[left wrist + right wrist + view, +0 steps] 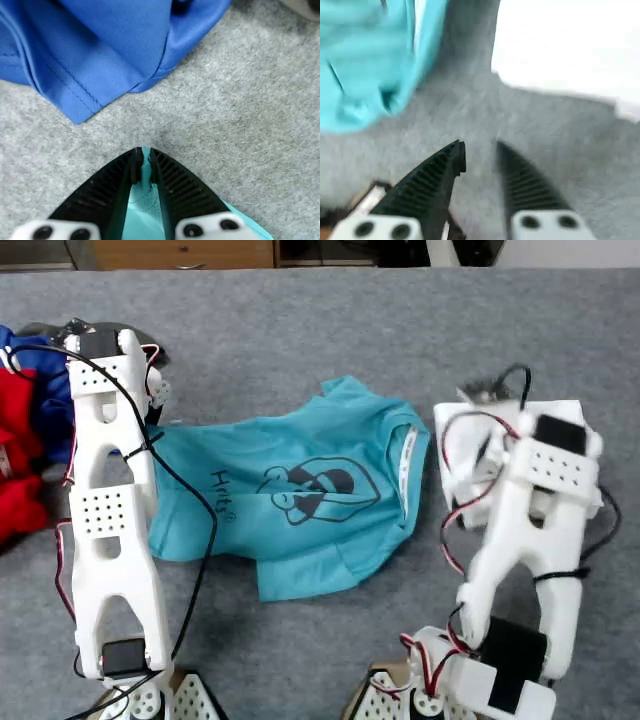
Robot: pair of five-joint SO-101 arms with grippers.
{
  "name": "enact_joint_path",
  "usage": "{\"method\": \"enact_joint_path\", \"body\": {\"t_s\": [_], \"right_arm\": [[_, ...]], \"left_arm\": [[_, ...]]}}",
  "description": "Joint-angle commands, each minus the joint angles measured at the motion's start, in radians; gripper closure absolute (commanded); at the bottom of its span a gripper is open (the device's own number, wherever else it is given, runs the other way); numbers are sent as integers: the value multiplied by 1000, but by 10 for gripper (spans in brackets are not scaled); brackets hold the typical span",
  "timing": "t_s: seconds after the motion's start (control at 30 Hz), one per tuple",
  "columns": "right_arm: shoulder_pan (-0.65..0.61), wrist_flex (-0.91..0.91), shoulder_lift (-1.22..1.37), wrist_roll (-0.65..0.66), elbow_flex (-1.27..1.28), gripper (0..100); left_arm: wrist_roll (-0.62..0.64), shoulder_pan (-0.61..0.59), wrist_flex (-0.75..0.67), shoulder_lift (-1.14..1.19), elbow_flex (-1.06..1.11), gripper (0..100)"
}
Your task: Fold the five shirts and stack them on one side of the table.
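Left pincer [144, 156] pinches one teal shirt [300, 530]; one blue shirt [115, 40], one red shirt [18, 455].

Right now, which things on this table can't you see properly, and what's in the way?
- The red shirt: in the high view the picture's edge cuts it off, so its full shape is unclear.
- The blue shirt: in the high view it lies partly behind the left arm.
- The white shirt: in the high view it lies mostly under the right arm; folded or not, cannot tell.
- The teal shirt: in the left wrist view the left gripper hides how much cloth it pinches.
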Motion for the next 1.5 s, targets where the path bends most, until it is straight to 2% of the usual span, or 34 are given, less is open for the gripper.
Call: {"method": "enact_joint_path", "body": {"t_s": [0.0,0.07,0.17,0.33,0.47,0.6,0.73,0.97,1.17,1.47], "right_arm": [[-176,-12,58,-126,-134,687],[-280,-18,143,-166,-183,648],[-415,-94,308,-221,-240,645],[-529,-172,639,-250,-412,677],[-516,-98,881,-241,-615,774],[-453,54,1069,-241,-822,998],[-366,196,1144,-244,-978,998],[-216,193,912,-190,-789,996],[-208,163,641,-100,-424,996],[-153,11,441,-81,-5,994]], "left_arm": [[-2,-11,-3,-62,-6,982],[-2,-9,-3,-62,-6,982],[-2,-9,-3,-62,-6,982],[-2,-12,-3,-62,-9,982],[-2,-15,-3,-62,-11,982],[-2,-15,-3,-62,-12,982],[-2,-15,-3,-62,-12,982],[-2,-15,-3,-62,-12,982],[-2,-15,-3,-62,-12,982],[-2,-15,-3,-62,-12,982]]}}
